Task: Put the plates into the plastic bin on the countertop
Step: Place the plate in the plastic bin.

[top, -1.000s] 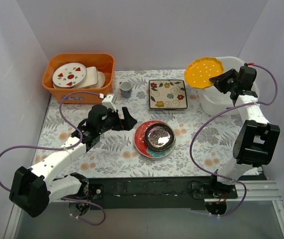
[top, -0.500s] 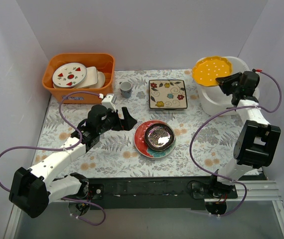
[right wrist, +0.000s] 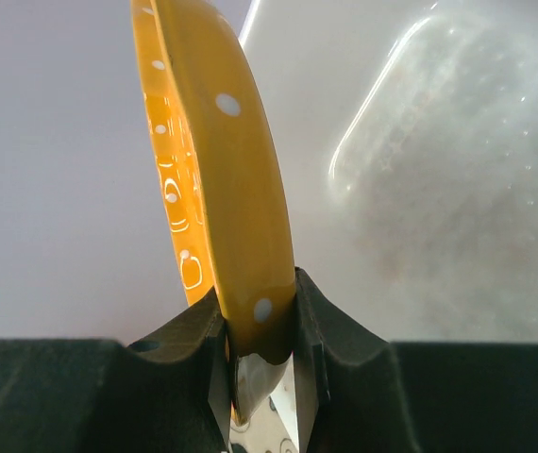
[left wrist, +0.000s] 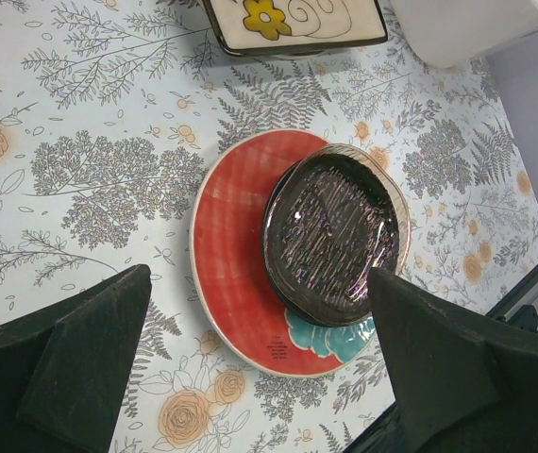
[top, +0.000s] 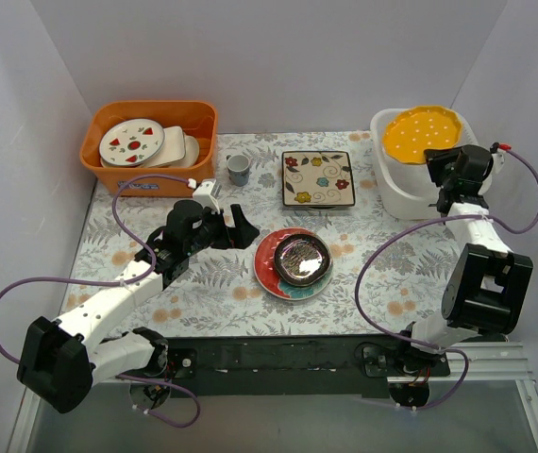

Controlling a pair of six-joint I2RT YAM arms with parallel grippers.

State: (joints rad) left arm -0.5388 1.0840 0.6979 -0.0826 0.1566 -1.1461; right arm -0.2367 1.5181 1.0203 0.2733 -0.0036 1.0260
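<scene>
My right gripper (top: 436,158) is shut on the rim of the yellow scalloped plate (top: 423,134) and holds it over the white plastic bin (top: 394,189) at the back right. In the right wrist view the yellow plate (right wrist: 214,160) stands edge-on between my fingers, with the bin's inside (right wrist: 448,170) behind it. My left gripper (top: 243,227) is open and empty, just left of the red-and-teal plate (top: 269,269), which carries a dark round plate (top: 301,260). Both show in the left wrist view (left wrist: 236,255) (left wrist: 330,236). The cream square floral plate (top: 317,177) lies behind them.
An orange bin (top: 148,142) at the back left holds a white round plate with red and green marks (top: 131,141) and some plain pale plates. A small blue-and-white cup (top: 239,169) stands next to it. The fern-printed countertop (top: 382,274) runs to the front edge.
My right gripper has carried the yellow plate to the right, from beside the white bin to over it. The left arm has not moved.
</scene>
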